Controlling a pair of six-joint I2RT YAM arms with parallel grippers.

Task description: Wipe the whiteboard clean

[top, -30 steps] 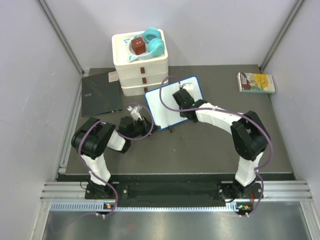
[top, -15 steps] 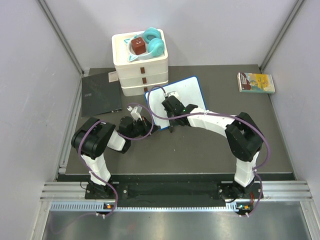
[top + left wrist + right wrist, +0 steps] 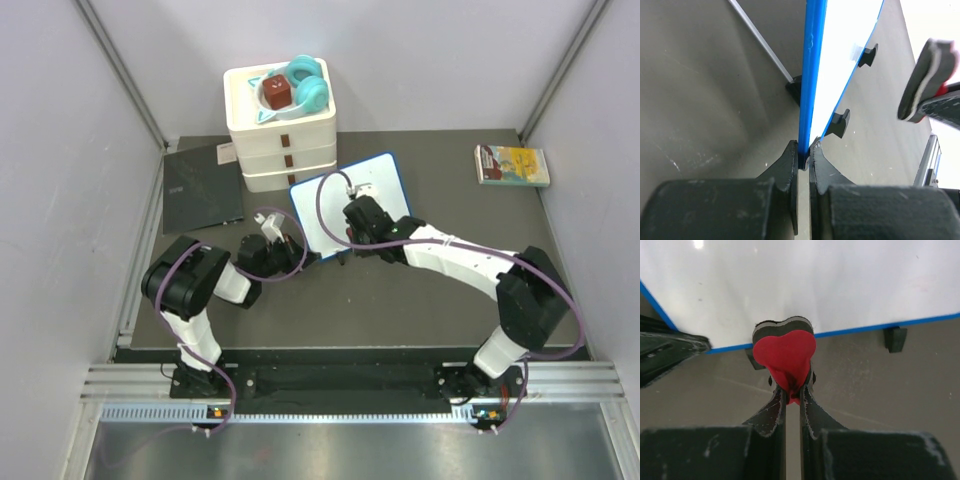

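The whiteboard (image 3: 385,185), white with a thin blue frame and black feet, stands tilted on the dark table; its face (image 3: 805,280) shows no marks in the right wrist view. My left gripper (image 3: 303,258) is shut on the frame's near left corner (image 3: 804,150). A red heart-shaped eraser (image 3: 785,352) with a grey felt face is pinched in my shut right gripper (image 3: 792,392). It sits at the board's near blue edge. From above, the right gripper (image 3: 352,238) is over the board's near part. The left wrist view shows the eraser (image 3: 925,82) at its right.
A white stacked drawer box (image 3: 282,130) stands behind the board with teal headphones (image 3: 310,82) and a red cube (image 3: 277,93) on top. A dark grey notebook (image 3: 203,188) lies at the left. A small colourful book (image 3: 512,165) lies at the back right.
My right gripper swept the eraser left across the board, then back right and toward its near edge. The left gripper kept its hold on the corner.
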